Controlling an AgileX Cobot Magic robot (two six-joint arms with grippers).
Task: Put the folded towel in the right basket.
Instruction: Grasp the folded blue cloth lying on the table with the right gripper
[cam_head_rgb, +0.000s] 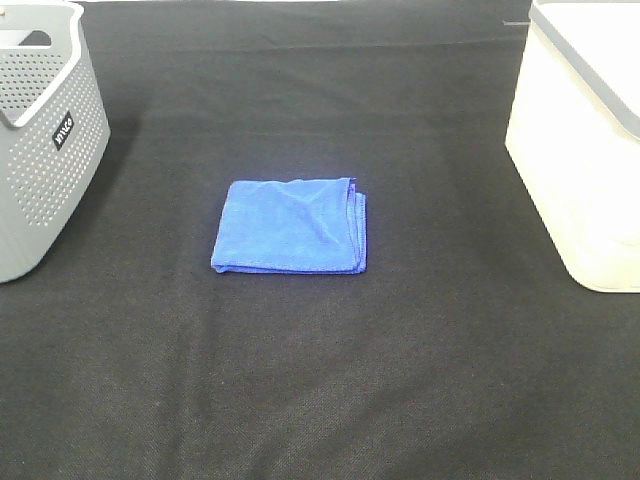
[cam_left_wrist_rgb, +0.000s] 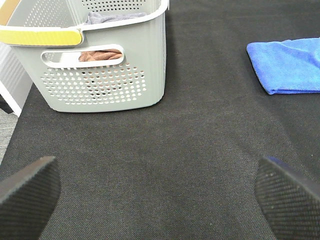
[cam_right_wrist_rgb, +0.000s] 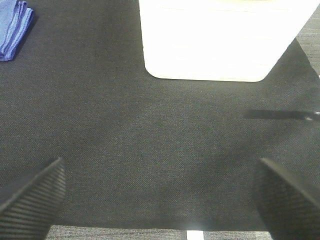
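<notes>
A folded blue towel (cam_head_rgb: 291, 226) lies flat in the middle of the black table; it also shows in the left wrist view (cam_left_wrist_rgb: 290, 65) and, partly, in the right wrist view (cam_right_wrist_rgb: 14, 27). The right basket (cam_head_rgb: 590, 150) is white and stands at the right edge; the right wrist view shows its near wall (cam_right_wrist_rgb: 220, 40). Neither arm shows in the exterior high view. My left gripper (cam_left_wrist_rgb: 157, 197) is open and empty, well short of the towel. My right gripper (cam_right_wrist_rgb: 160, 197) is open and empty in front of the white basket.
A grey perforated basket (cam_head_rgb: 45, 140) stands at the left edge, with cloth inside it in the left wrist view (cam_left_wrist_rgb: 100, 55). The black table cloth (cam_head_rgb: 320, 380) covers the whole surface; its front edge shows in the right wrist view (cam_right_wrist_rgb: 150, 231).
</notes>
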